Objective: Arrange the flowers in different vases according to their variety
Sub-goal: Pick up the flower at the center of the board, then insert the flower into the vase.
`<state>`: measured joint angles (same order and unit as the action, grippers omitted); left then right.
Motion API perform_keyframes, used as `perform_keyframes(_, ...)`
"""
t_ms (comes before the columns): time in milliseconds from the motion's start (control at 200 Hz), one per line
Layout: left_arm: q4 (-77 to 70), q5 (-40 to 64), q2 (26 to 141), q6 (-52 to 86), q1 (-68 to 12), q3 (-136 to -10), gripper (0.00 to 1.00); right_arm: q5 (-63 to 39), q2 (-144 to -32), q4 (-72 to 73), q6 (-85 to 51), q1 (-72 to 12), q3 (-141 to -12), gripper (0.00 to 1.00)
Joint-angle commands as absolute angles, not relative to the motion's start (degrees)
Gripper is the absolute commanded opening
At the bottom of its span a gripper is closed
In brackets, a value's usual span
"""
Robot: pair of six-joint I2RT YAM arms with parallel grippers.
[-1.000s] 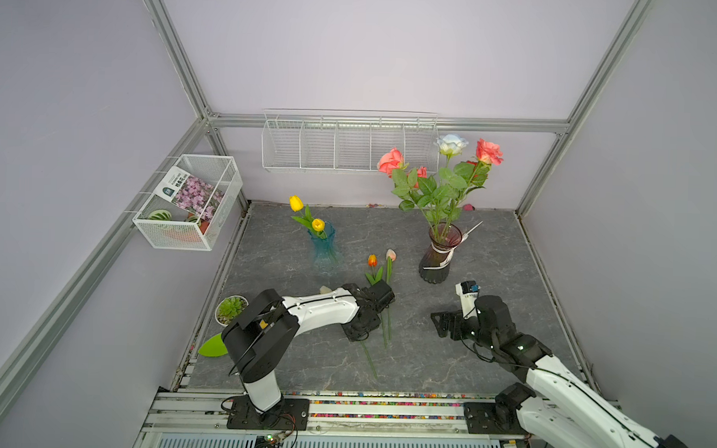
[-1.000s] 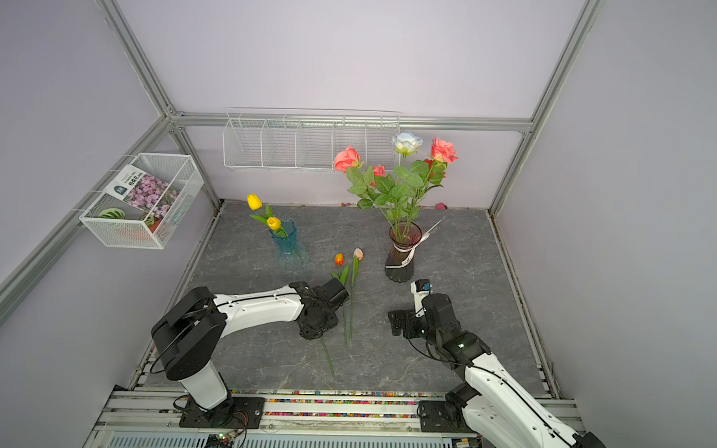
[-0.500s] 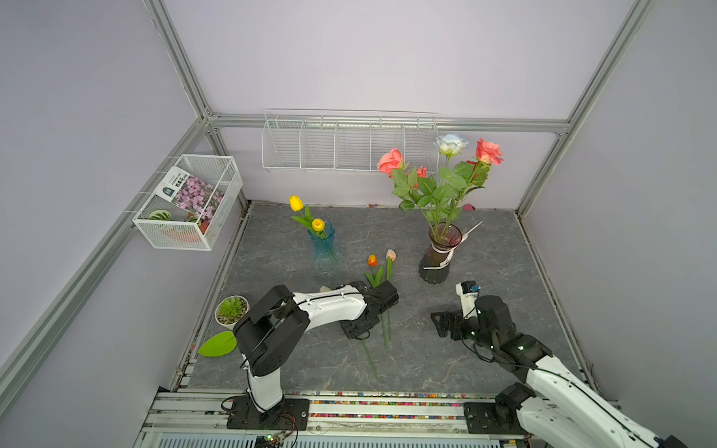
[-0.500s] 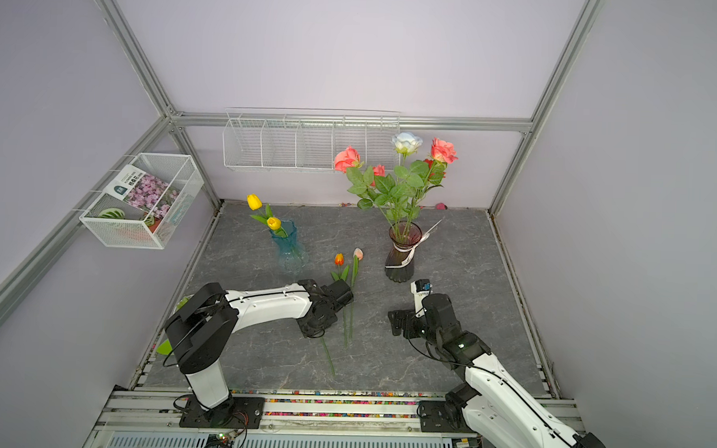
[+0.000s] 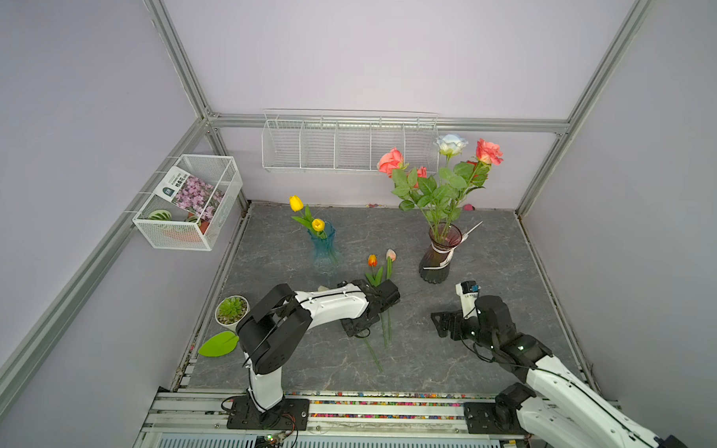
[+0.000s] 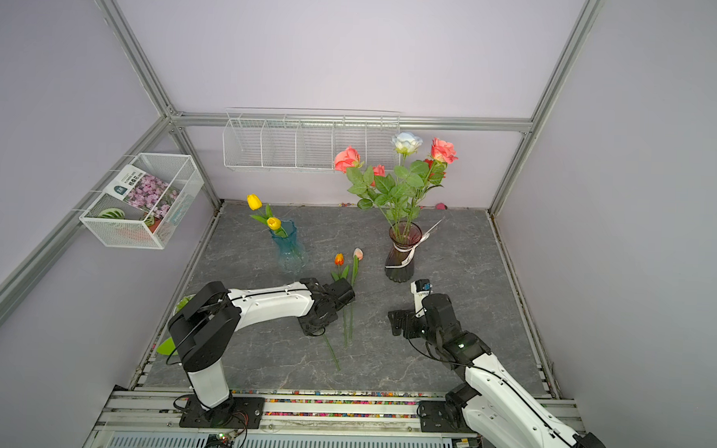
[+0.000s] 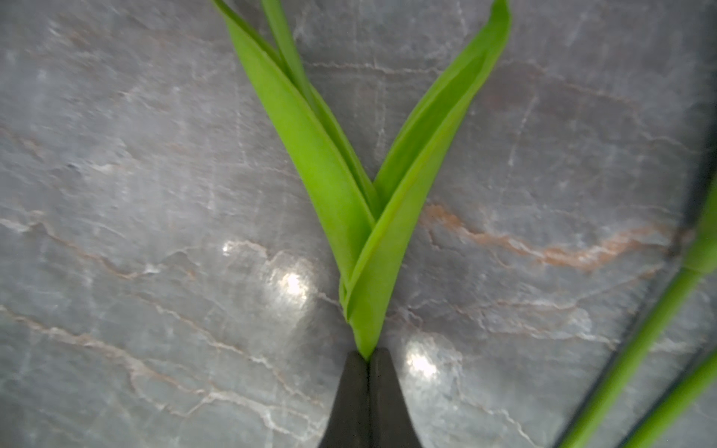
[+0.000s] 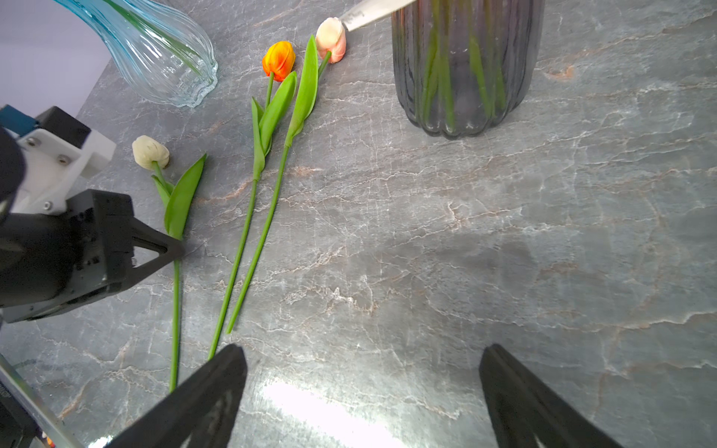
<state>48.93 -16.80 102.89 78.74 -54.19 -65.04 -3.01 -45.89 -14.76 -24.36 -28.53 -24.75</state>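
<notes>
My left gripper is shut on the stem of a cream tulip, just below its leaves; the right wrist view shows this left gripper low on the table. An orange tulip and a pink tulip lie side by side next to it. The teal vase holds two yellow tulips. The maroon vase holds coral, red and white-blue roses. My right gripper hangs open and empty over bare table, in front of the maroon vase.
A succulent in a white pot and a loose green leaf sit at the front left edge. A wire basket hangs on the left wall, a wire rack on the back wall.
My left gripper has closed on the cream tulip's stem, and that arm's elbow has swung right. The right arm has not moved.
</notes>
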Motion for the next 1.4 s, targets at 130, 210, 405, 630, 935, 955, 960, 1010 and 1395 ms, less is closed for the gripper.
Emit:
perform_keyframes(130, 56.1, -26.39, 91.08, 77.27, -55.61, -71.16, 0.0, -2.81, -45.62, -14.32, -23.48, -28.94, -23.83, 0.98)
perform_keyframes(210, 56.87, -27.9, 87.83, 75.41, -55.63, -72.99, 0.0, -2.69, -45.62, -14.34, -23.47, -28.97, -23.95, 0.98)
perform_keyframes(405, 50.77, -35.73, 77.57, 63.99, -55.63, -73.72, 0.0, -2.7, -45.7, -14.24, -23.47, -28.96, -23.95, 0.98)
perform_keyframes(630, 25.06, -42.87, 65.81, 29.6, -55.5, -69.88, 0.0, -3.23, -46.2, -13.73, -23.47, -28.99, -24.27, 0.99)
perform_keyframes(935, -2.35, -31.03, 63.97, 4.7, -43.05, -64.82, 0.0, -4.65, -48.66, -12.74, -24.66, -29.06, -26.37, 0.98)
perform_keyframes(955, -5.99, -31.03, 64.25, 2.11, -43.0, -63.64, 0.0, -4.73, -48.76, -12.72, -24.73, -29.08, -26.52, 0.99)
perform_keyframes(960, -6.42, -31.03, 64.34, 1.45, -42.99, -63.37, 0.0, -4.74, -48.81, -12.69, -24.76, -29.04, -26.57, 0.99)
perform_keyframes(1010, -13.49, -31.71, 65.57, -4.17, -42.53, -62.02, 0.0, -4.91, -49.34, -12.57, -25.1, -29.06, -26.98, 0.99)
perform_keyframes(1395, -30.82, -22.79, 78.8, -12.49, -28.95, -62.81, 0.0, -5.01, -51.97, -12.13, -25.74, -29.88, -27.38, 0.99)
